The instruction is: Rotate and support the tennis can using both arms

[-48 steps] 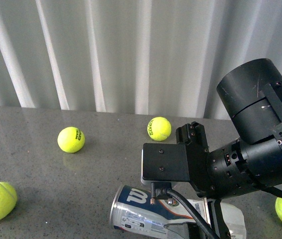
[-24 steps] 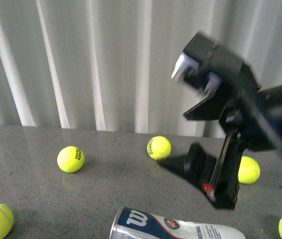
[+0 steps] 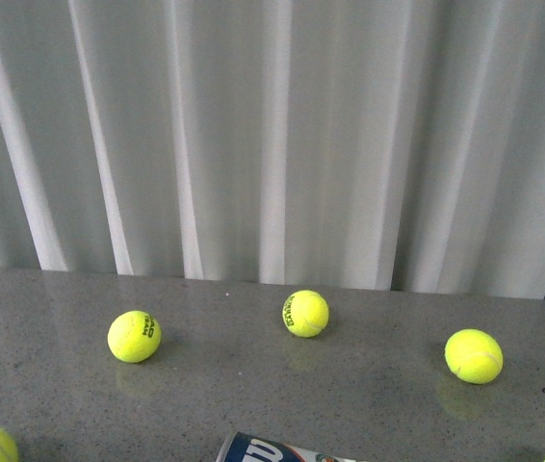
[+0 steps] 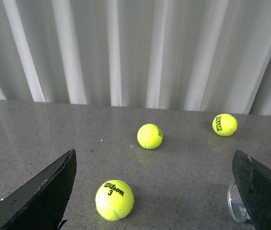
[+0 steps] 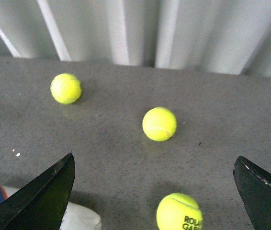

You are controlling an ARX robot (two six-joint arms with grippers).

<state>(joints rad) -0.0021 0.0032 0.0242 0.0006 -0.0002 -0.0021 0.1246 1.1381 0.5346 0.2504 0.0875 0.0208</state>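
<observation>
The tennis can lies on its side on the grey table; only its blue-and-white labelled end shows, at the bottom edge of the front view. Only a dark bit of my right arm shows there, at the right edge. My left gripper is open above the table, and the can's clear silvery-rimmed mouth peeks out beside one black finger. My right gripper is open too. The can's pale end lies by one of its fingers. Neither gripper touches the can.
Yellow tennis balls lie scattered on the table: one at the left, one in the middle, one at the right. A Wilson ball lies between the left fingers, a Roland Garros ball between the right ones. White curtains back the table.
The right arm, which hung over the can a second ago, has lifted and almost left the front view. The can and the balls now sit lower in that picture.
</observation>
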